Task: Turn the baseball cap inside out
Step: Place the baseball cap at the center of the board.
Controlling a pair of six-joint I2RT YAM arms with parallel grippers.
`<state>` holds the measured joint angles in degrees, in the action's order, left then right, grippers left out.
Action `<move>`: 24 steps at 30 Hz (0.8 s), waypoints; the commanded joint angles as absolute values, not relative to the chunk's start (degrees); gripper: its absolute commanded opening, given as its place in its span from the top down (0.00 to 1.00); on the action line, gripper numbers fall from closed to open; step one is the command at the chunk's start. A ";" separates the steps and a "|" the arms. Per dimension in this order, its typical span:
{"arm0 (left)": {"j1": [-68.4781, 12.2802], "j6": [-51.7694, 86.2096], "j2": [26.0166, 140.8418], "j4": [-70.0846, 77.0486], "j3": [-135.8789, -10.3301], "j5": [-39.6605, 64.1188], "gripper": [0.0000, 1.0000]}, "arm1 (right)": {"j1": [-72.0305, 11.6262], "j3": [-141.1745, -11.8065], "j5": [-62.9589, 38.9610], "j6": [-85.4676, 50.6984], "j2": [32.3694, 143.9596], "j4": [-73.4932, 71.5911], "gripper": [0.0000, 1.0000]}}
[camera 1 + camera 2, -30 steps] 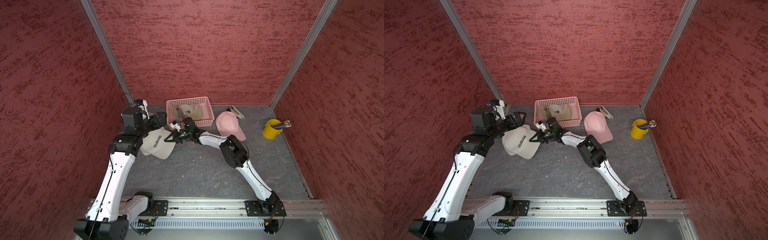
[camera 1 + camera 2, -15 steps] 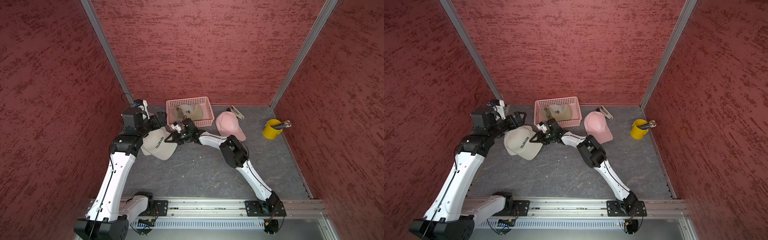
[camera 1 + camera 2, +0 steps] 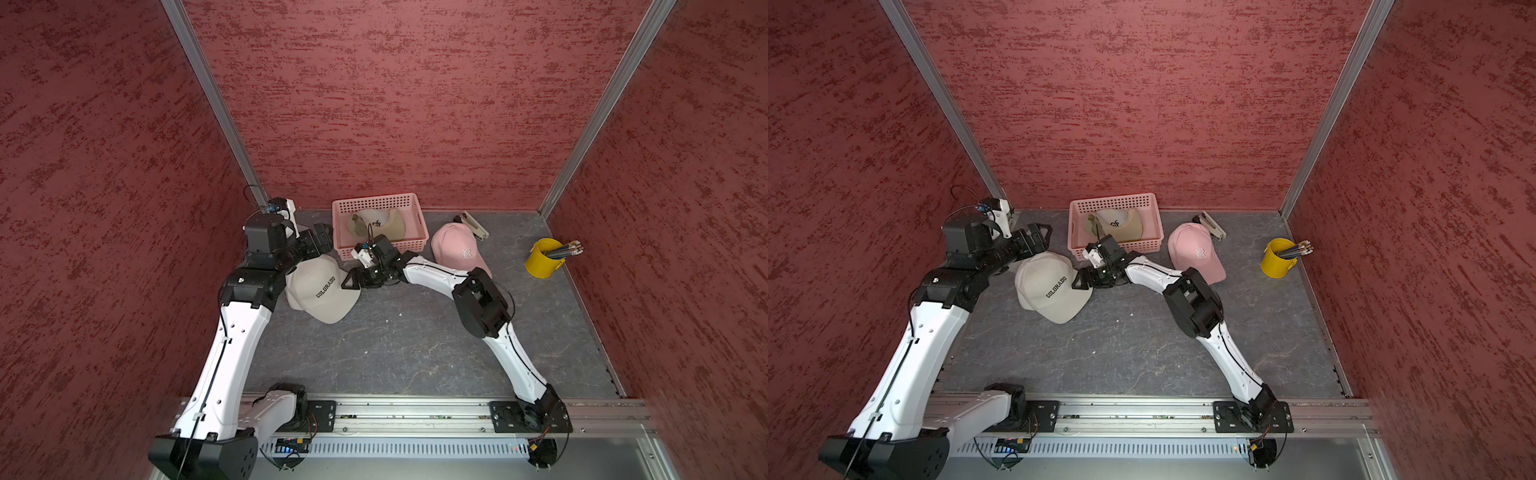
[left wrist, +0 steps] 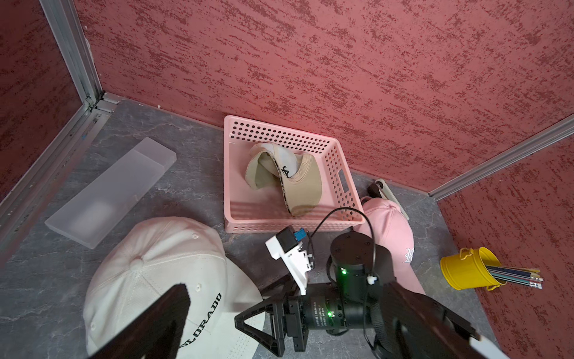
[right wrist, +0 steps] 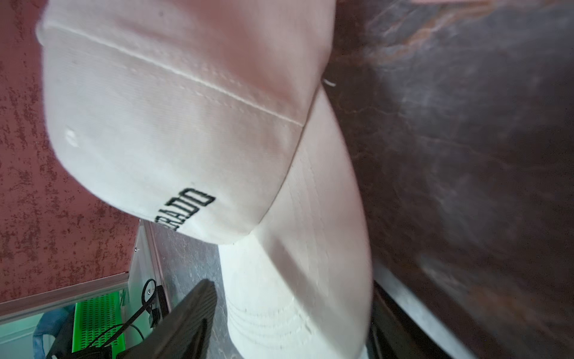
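Plainly right side out: cream cap lies between two open end effectors

Left of centre in both top views, the cream cotton baseball cap [image 3: 320, 286] [image 3: 1052, 286] lettered COLORADO lies on the grey stone-patterned tabletop [image 3: 395, 345]. Its crown is up, its lettering faces outward, and its brim points toward the lower edge of the frame. It sits just below the lower left corner of the pink perforated plastic basket [image 3: 378, 203].

The right end effector [image 3: 352, 282] comes in from the right, low at the brim side of the cap. In the right wrist view its dark fingers [image 5: 192, 320] stand well apart with the brim edge lying between them. A sliver of tabletop shows between one finger and the fabric, so the brim is straddled, not pinched.

The left end effector [image 3: 1044, 236] hovers at the upper left of the cap, near the back of the crown. Its jaws are spread wide and it has hold of nothing.

Inside the basket lies a crumpled tan cap [image 3: 380, 222]. Right of the basket rests a pink baseball cap [image 3: 457, 253] with a white monogram, and a small stapler [image 3: 473, 224] lies just beyond it. A yellow metal pail [image 3: 542, 264] holding pencils stands at the right of the frame. The left wrist view also shows a frosted translucent block [image 4: 108, 192] lying flat near the wall corner.
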<state>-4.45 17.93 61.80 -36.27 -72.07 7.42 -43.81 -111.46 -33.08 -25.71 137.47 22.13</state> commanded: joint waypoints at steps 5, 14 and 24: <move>-5.78 12.64 63.53 -40.19 -76.77 2.77 0.00 | -43.11 -106.09 -19.49 -13.41 128.09 33.74 0.23; -7.63 3.92 69.75 -41.33 -83.57 -6.12 0.00 | -39.35 -108.57 -6.60 -10.13 119.11 37.14 0.23; -3.29 8.09 75.59 -37.72 -83.49 8.14 0.04 | -36.51 -136.71 1.94 -4.05 136.80 46.60 0.24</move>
